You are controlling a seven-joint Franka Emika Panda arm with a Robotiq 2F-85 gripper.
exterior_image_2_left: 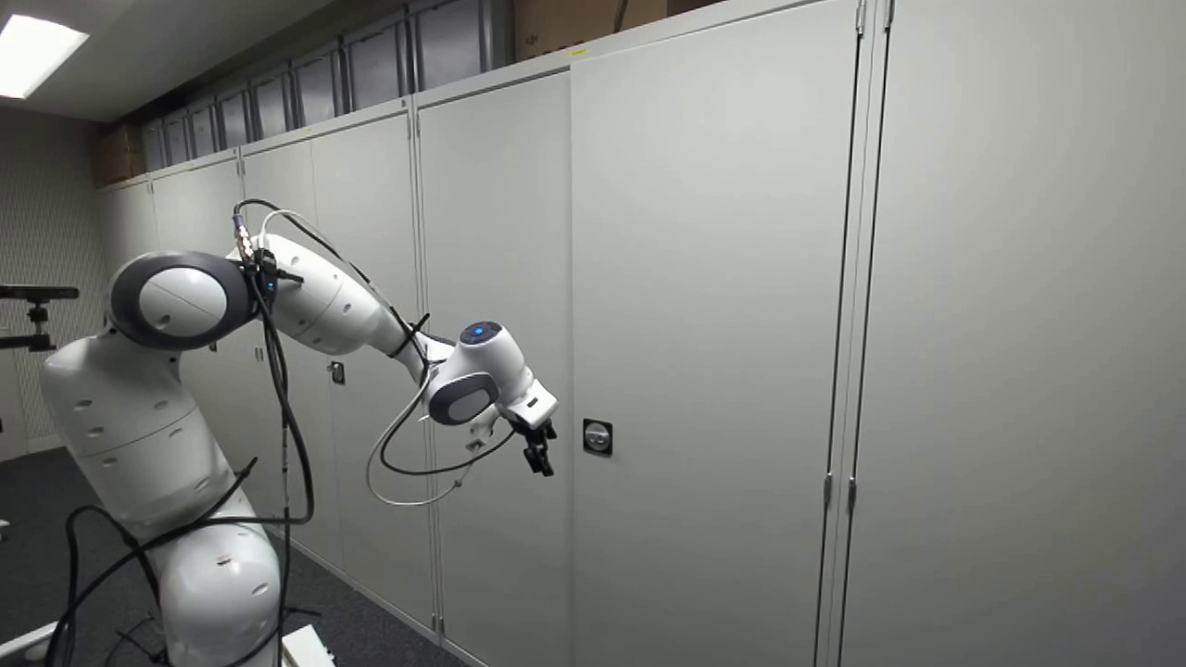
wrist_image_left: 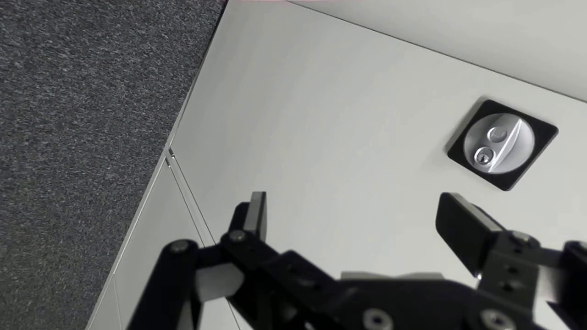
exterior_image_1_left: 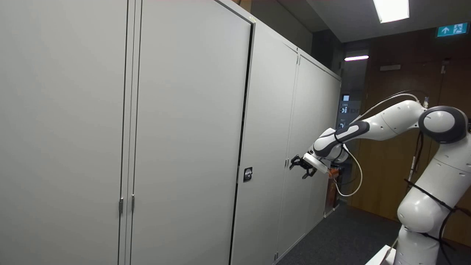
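Observation:
My gripper point(wrist_image_left: 353, 201) is open, its black fingers point(wrist_image_left: 257, 217) wide apart with nothing between them. Behind them lies a pale grey cabinet door point(wrist_image_left: 321, 114). On that door is a round silver turn handle point(wrist_image_left: 518, 142) with a keyhole, set in a black square plate; it appears beyond the right finger, apart from it. Both exterior views show the handle point(exterior_image_1_left: 248, 174) point(exterior_image_2_left: 598, 436) beside the dark seam between two doors. There the gripper point(exterior_image_1_left: 297, 172) point(exterior_image_2_left: 539, 463) hangs in front of the cabinets, tilted downward, nearest to this handle. Its distance from the door is hard to judge.
A row of tall grey cabinets point(exterior_image_1_left: 191, 110) runs along the wall, with grey crates point(exterior_image_2_left: 371, 69) on top. Loose cables point(exterior_image_2_left: 398, 472) loop under the forearm. Dark carpet point(wrist_image_left: 91, 137) covers the floor. Brown wooden doors point(exterior_image_1_left: 386, 147) stand behind the arm.

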